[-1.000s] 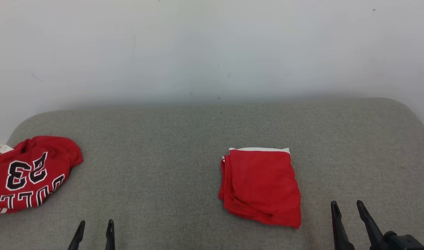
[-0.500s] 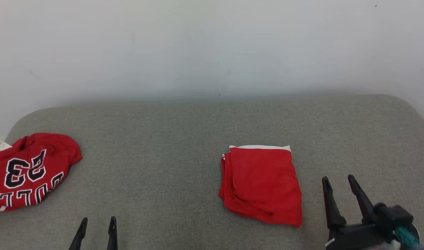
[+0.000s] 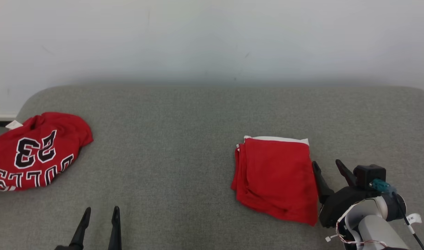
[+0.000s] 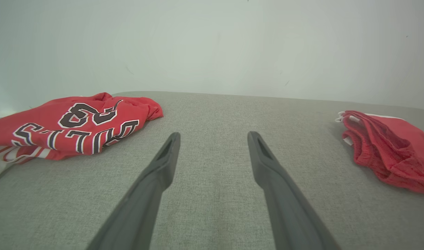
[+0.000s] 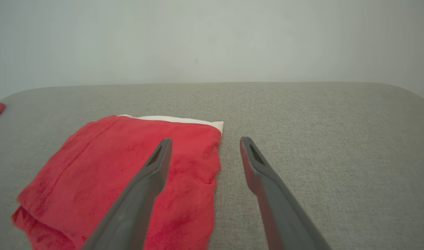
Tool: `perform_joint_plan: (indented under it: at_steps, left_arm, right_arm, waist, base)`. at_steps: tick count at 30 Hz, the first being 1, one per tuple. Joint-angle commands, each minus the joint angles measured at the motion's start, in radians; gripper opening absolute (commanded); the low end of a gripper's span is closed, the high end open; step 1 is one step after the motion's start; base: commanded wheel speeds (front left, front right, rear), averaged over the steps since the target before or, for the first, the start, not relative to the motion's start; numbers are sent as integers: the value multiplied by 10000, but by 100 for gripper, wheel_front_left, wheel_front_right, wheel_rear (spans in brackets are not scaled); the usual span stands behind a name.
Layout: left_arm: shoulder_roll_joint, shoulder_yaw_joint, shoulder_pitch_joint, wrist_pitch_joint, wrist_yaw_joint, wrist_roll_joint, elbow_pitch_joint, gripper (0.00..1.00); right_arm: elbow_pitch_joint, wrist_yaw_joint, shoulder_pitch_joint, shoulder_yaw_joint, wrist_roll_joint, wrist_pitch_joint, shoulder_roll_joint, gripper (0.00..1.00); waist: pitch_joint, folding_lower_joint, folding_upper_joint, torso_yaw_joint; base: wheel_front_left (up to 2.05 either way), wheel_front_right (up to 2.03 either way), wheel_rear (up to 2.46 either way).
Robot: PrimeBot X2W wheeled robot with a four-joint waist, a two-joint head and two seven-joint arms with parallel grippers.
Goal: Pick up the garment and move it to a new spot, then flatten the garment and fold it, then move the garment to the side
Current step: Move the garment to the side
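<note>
1. The white wall rises behind the folded red garment, past the far edge of the padding.
2. The grey padded surface lies under the garment and spreads wide to both sides of it.
3. A crumpled red jersey, lettered in black and white with a 23, lies well apart from the garment, far off to its left.
4. The garment itself is a rough rectangle lying flat on the padding, with a white band along its far edge and stacked layers showing on its left side.
5. My right gripper straddles the garment's right edge with its jaws spread and empty. One finger is over red cloth and the other over bare padding; I cannot tell whether either touches.
6. My left gripper hangs well to the garment's left and nearer me, released and holding nothing.
</note>
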Motion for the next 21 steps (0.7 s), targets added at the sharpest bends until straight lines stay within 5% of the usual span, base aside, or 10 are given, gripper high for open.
perform_joint_plan:
  at_steps: [1, 16, 17, 18, 19, 20, 21]
  left_arm:
    - [-44, 33, -202, -32, 54, -27, -60, 100]
    - [-75, 5, -766, -32, -9, 81, 40, 100]
    - [-73, 5, -782, -32, -15, 87, 52, 100]
    - [-74, 8, -794, -32, -21, 92, 62, 100]
    - [-71, 4, -813, -32, -26, 92, 84, 100]
    - [-64, -1, -829, -32, -33, 94, 110, 100]
    - [-60, -15, -845, -32, -38, 99, 126, 100]
  right_arm:
    - [346, -19, -290, -41, -14, 7, -91, 100]
    - [3365, -19, -1509, 226, 248, -382, 352, 100]
    - [3556, -19, -1489, 277, 309, -313, 390, 88]
    - [3746, -19, -1482, 342, 356, -227, 427, 65]
    - [3874, -19, -1487, 429, 421, -174, 478, 25]
    - [3987, -19, -1513, 485, 499, -184, 502, 0]
    - [4098, -19, -1551, 534, 557, -188, 501, 0]
  waist:
    - [404, 0, 0, 269]
    - [1034, 0, 0, 654]
    - [1028, 0, 0, 648]
    - [1028, 0, 0, 635]
    - [1033, 0, 0, 625]
    - [1036, 0, 0, 616]
    - [1041, 0, 0, 610]
  base:
    - [0, 0, 0]
    - [0, 0, 0]
    - [0, 0, 0]
    - [0, 0, 0]
    - [0, 0, 0]
    - [0, 0, 0]
    - [0, 0, 0]
